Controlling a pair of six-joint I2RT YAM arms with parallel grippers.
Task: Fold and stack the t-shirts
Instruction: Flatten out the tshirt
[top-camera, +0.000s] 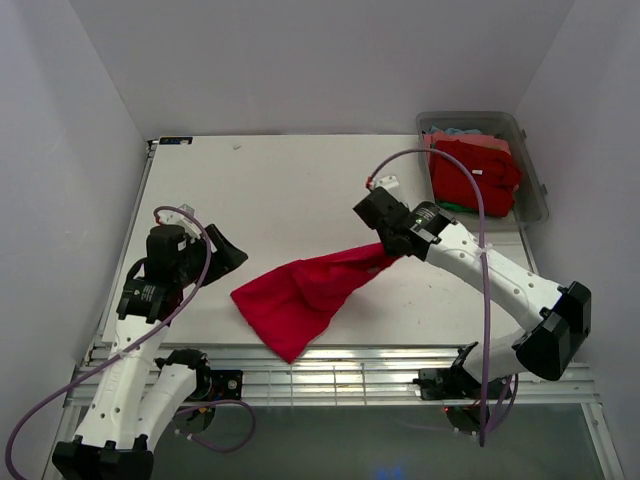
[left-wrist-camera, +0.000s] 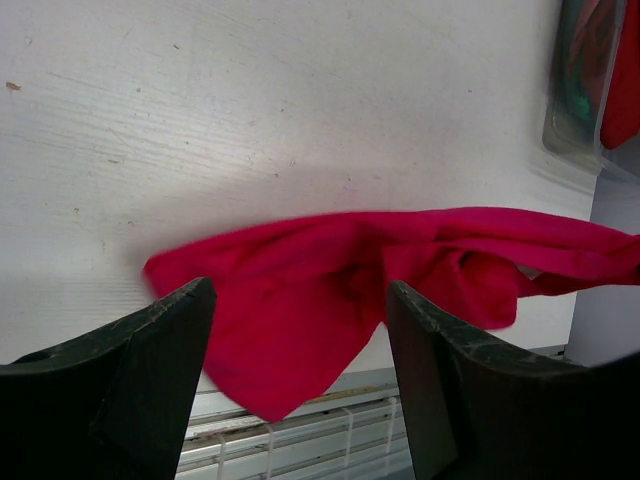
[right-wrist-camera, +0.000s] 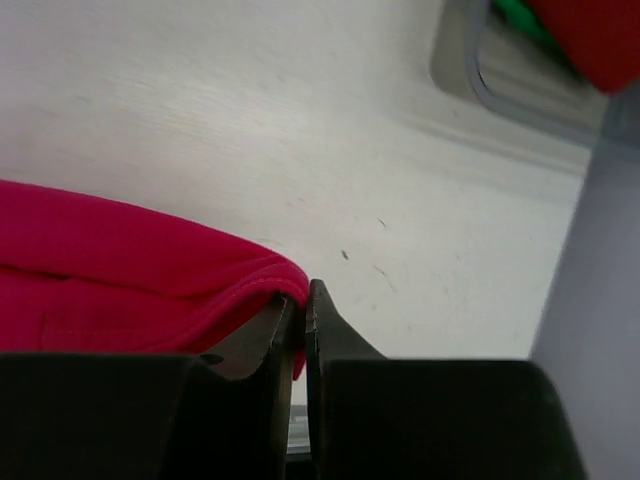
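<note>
Tabletop (top-camera: 300, 180), white, carries a clear bin (top-camera: 537, 195) at its far right corner, piled with other t-shirts (top-camera: 475, 175). One crimson t-shirt (top-camera: 300, 295) lies crumpled near the front edge. Its far end is lifted and pinched between the right gripper's (top-camera: 392, 250) closed jaws. Left gripper (top-camera: 228, 256) hovers just beside the cloth, jaws spread, nothing between them.

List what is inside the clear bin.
A red t-shirt lies on top in the bin; pink cloth, light blue cloth and green cloth peek out around it. Anything beneath is covered.
</note>
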